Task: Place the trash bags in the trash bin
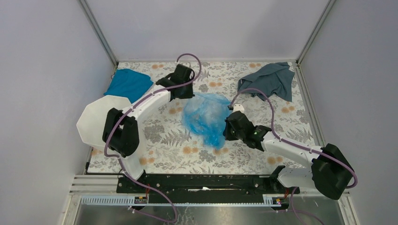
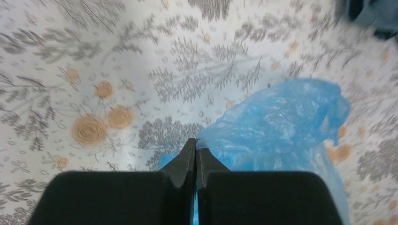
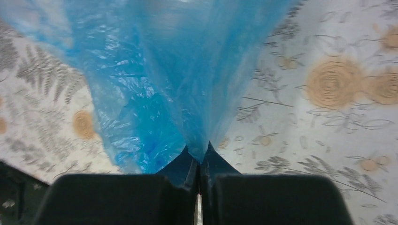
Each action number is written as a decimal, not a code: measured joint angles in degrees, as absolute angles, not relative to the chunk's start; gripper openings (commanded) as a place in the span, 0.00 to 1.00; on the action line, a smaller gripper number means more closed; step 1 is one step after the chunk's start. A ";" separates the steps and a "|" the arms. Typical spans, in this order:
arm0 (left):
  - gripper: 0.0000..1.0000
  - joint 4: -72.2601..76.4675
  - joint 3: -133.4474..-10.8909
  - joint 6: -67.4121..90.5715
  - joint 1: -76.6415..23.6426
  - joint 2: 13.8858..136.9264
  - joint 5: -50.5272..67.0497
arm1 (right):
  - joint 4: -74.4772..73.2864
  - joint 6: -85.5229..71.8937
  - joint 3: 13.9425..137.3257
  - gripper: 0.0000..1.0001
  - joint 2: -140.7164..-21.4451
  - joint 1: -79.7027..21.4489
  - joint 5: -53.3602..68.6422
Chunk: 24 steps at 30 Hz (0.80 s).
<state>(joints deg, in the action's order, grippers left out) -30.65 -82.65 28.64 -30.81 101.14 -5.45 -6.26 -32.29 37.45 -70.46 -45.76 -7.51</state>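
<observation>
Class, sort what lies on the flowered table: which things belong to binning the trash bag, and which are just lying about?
Job in hand: trash bag; trash bin; left gripper and right gripper, both pinching the bag.
Lying about: teal cloth; grey-blue cloth.

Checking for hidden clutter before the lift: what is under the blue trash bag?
Only the floral tablecloth shows around the trash bag and faintly through its thin edges. Its dense crumpled middle hides whatever lies beneath. The left gripper and right gripper both pinch its film.
</observation>
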 measured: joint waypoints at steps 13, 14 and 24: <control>0.00 -34.33 -87.26 27.40 -26.87 79.42 0.62 | -5.61 -25.85 38.89 0.00 -73.34 -28.23 -6.57; 0.00 -33.76 -86.80 26.72 -26.92 74.63 4.75 | -5.26 -24.97 40.58 0.00 -75.31 -27.29 -5.91; 0.00 -27.07 -76.93 30.96 -27.24 64.86 25.34 | -10.79 -18.90 69.38 0.86 -97.60 -23.86 1.78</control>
<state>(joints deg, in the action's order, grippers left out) -27.07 -76.93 30.96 -27.24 64.86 25.34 -10.79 -18.90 69.38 -97.60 -23.86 1.78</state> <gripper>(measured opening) 0.005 0.585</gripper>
